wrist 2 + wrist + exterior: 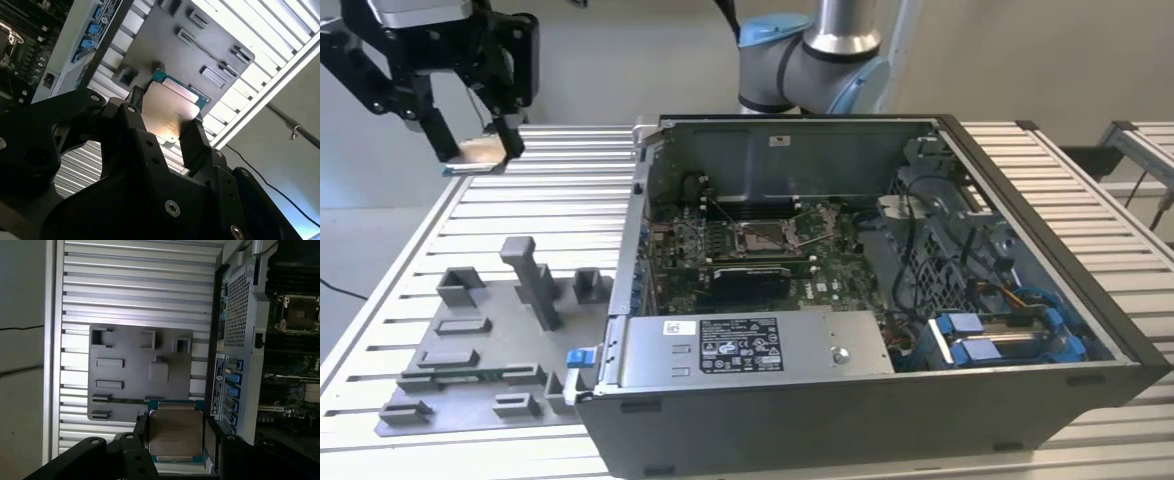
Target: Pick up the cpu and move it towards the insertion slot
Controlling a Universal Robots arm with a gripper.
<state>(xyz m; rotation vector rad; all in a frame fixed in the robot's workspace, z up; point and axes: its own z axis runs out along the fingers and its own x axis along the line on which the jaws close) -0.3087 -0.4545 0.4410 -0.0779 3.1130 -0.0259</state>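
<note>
My gripper [480, 150] hangs high above the table's far corner on the exterior view's left, shut on the cpu [478, 152], a thin flat square chip. In both wrist views the cpu [175, 434] [167, 112] shows a silvery top with a teal-green edge, clamped between the black fingers [192, 137]. The insertion slot [763, 236], a square socket with a silver frame, lies on the motherboard inside the open computer case [854, 400]. The socket [300, 314] sits well away from the chip, across the case wall.
A grey fixture plate [480, 340] with upright blocks lies on the slatted table [534, 200] below the gripper, beside the case. The arm's base [807, 60] stands behind the case. A labelled silver box [747, 345] and blue-clipped drive bays [1001, 335] occupy the case's near side.
</note>
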